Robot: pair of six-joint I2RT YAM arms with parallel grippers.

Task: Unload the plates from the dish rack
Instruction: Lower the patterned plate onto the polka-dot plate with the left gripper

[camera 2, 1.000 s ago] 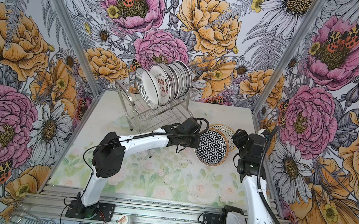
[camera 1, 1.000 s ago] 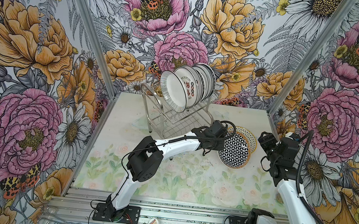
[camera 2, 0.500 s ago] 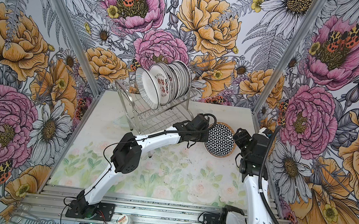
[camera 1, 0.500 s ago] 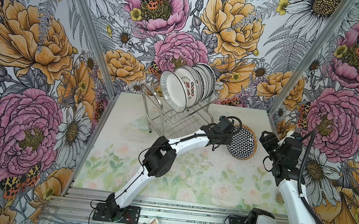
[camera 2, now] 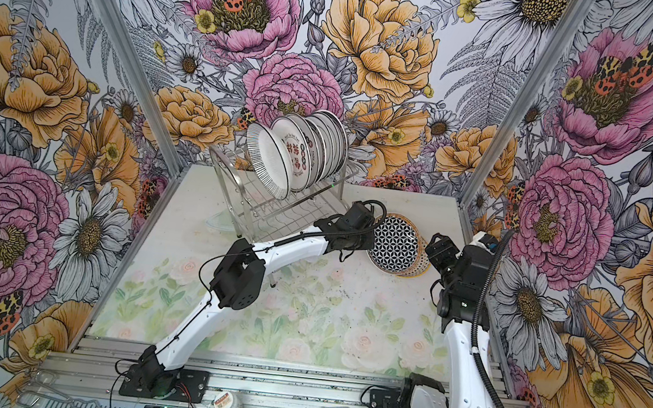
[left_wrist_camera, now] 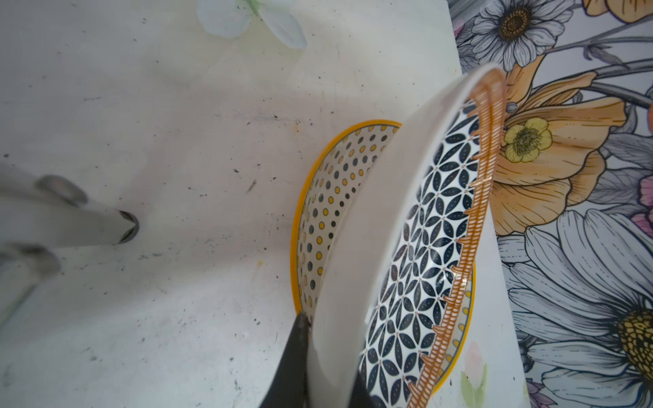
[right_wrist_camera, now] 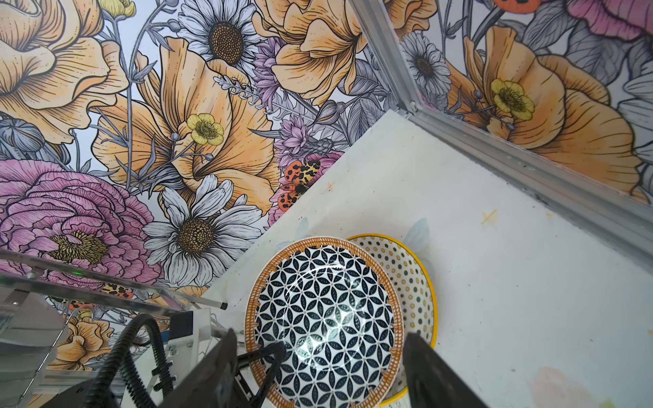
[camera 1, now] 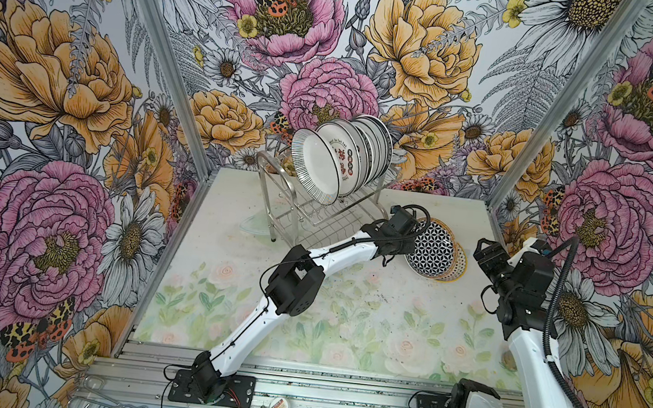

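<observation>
Left wrist | left tool (left_wrist_camera: 328, 353) pinches lattice plate (left_wrist_camera: 424, 247) rim over dotted plate (left_wrist_camera: 328, 197) | right tool (right_wrist_camera: 318, 349) wide

Plates (camera 1: 320, 166) are standing in the dish rack (camera 1: 307, 211) at the back of the desk (camera 1: 345, 320); right of it, a tilted plate (camera 1: 433, 246) is leaning over a flat plate (right_wrist_camera: 413, 282).

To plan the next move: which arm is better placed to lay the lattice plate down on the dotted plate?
Left. The left gripper is shut on the rim of the lattice plate, holding it tilted over the dotted plate. The right gripper hangs open beside them, holding nothing.
</observation>
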